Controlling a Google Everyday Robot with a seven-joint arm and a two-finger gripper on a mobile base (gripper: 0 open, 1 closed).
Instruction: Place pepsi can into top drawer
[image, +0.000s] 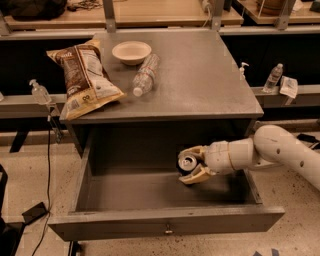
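The top drawer (165, 222) stands pulled out under the grey cabinet top, its flat front panel with a small brass knob facing me. My gripper (192, 164) reaches in from the right over the drawer's right half. It is shut on the pepsi can (187, 163), a dark can whose silver top with pull tab faces me. The can hangs tilted just above the drawer floor, held between the cream fingers (196, 175).
On the cabinet top (205, 80) lie a brown chip bag (82, 77), a white bowl (131, 52) and a clear water bottle (145, 75) on its side. Shelves with small bottles run behind. A cable hangs at the left.
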